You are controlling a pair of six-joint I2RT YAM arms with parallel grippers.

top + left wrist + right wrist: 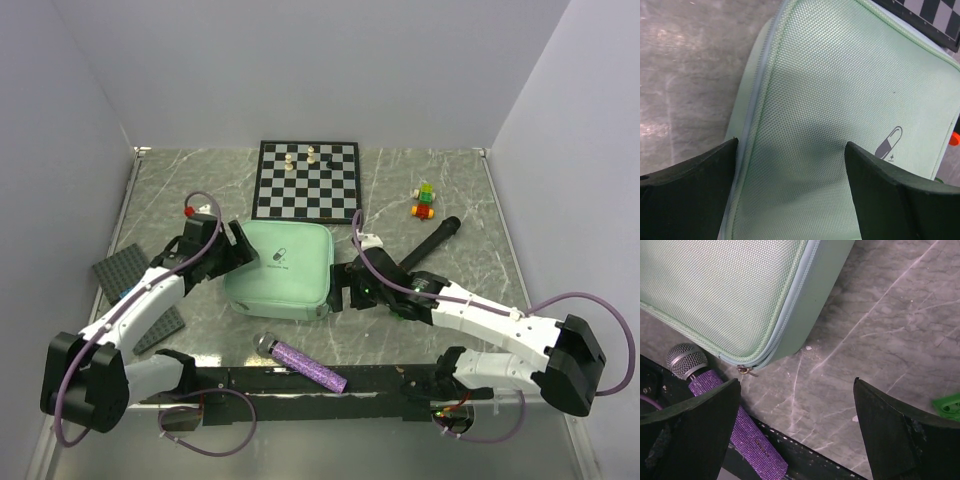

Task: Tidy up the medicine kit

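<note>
- Top external view, lower centre: purple microphone, lying near the kit's near corner; a careless sweep could knock it.
- Centre right: right gripper, jaws wide and empty, beside the kit's right edge; the zip pull is small and easily missed.
- Centre left: left gripper, jaws wide and empty, over the kit's left edge.
- Centre: medicine kit, closed, lying flat; if unbraced, a tug may slide it.
- Upper centre: chessboard, just beyond the kit; a shoved kit could strike it.

Mint-green medicine kit; black-white chessboard; purple glitter microphone; grey marbled table.
</note>
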